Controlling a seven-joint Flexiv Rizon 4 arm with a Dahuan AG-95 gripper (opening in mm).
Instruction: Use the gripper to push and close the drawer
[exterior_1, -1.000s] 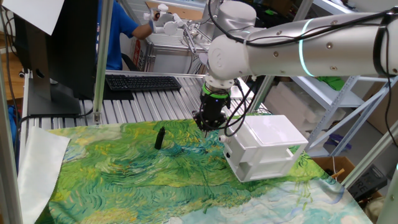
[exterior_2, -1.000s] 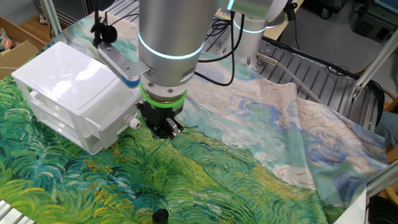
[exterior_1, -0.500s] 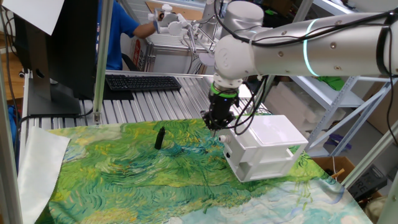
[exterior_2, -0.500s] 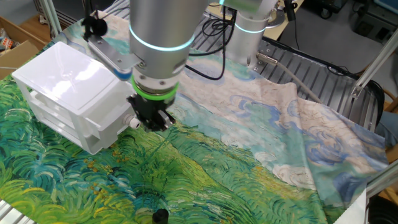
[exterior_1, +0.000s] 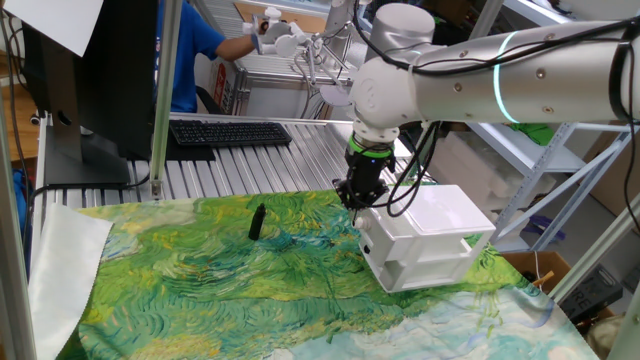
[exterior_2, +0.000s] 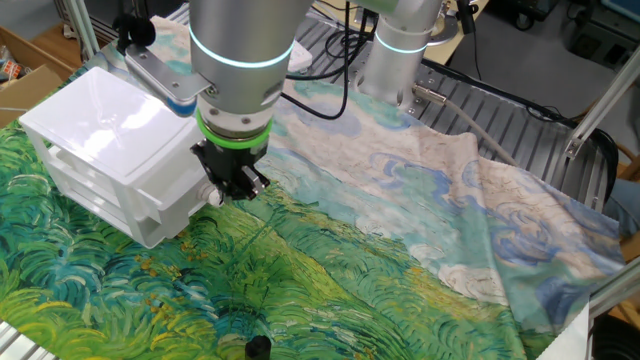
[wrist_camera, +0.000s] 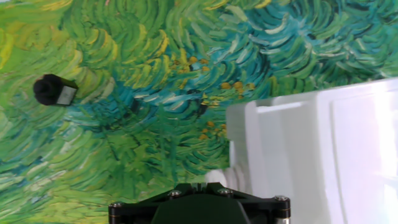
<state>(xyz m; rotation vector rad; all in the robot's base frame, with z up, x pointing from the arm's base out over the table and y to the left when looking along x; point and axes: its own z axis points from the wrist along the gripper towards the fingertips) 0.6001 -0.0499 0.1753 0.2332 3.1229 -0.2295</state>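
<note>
The white cabinet (exterior_1: 430, 235) stands on the painted cloth, its drawer front (exterior_2: 168, 212) facing my gripper. The drawer is partly out of the cabinet body. A small round knob (exterior_2: 213, 197) sticks out of that front. My black gripper (exterior_1: 356, 197) hangs from the green-ringed wrist, fingers together and empty. It is right at the top edge of the drawer front, also seen in the other fixed view (exterior_2: 235, 187). In the hand view the white drawer front (wrist_camera: 261, 149) fills the right side, just beside the gripper body (wrist_camera: 200, 186).
A short black bottle stands on the cloth to the left of the cabinet; it also shows in the hand view (wrist_camera: 55, 91). A keyboard (exterior_1: 228, 132) and monitor stand behind the cloth. A person in blue is at the back.
The gripper has moved sideways toward the cabinet and now sits against the drawer front. The cabinet has not visibly shifted.
</note>
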